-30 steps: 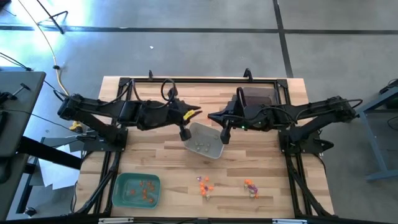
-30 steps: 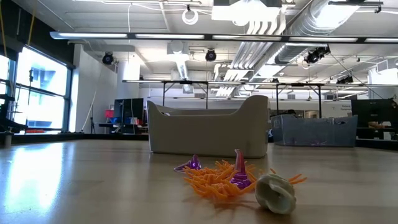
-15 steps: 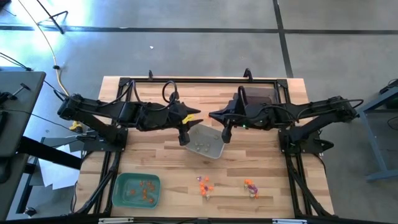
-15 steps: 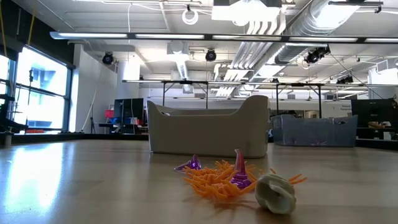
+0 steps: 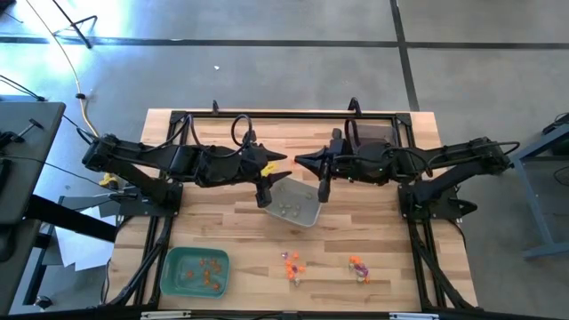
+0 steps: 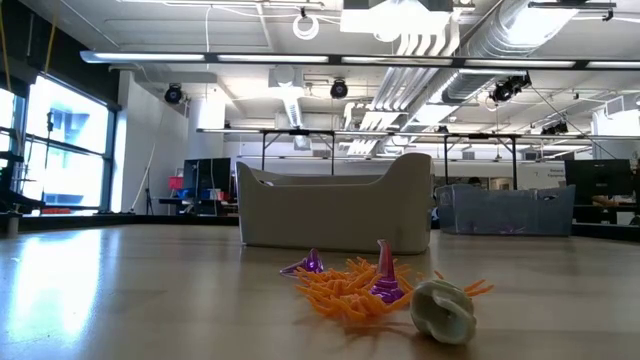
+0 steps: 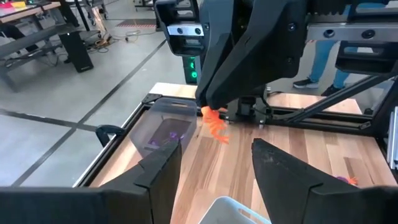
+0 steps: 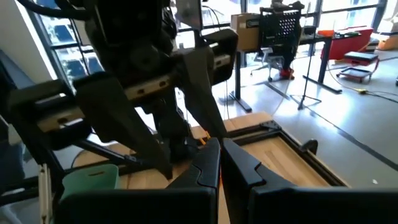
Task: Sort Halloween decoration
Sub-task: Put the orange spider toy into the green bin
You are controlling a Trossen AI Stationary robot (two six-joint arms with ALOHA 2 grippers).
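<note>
Left tool (image 5: 264,195) has spread open above grey tray (image 5: 292,201); right arm shifted left.

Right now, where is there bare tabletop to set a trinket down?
Bare wood lies between the green tray and the grey tray, and right of the orange trinket clusters. It is crowded around the grey tray, where the left gripper and the right gripper hang.

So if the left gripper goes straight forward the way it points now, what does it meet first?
Probably the right gripper, shut on an orange trinket; the left gripper is open. Depth is unclear.
</note>
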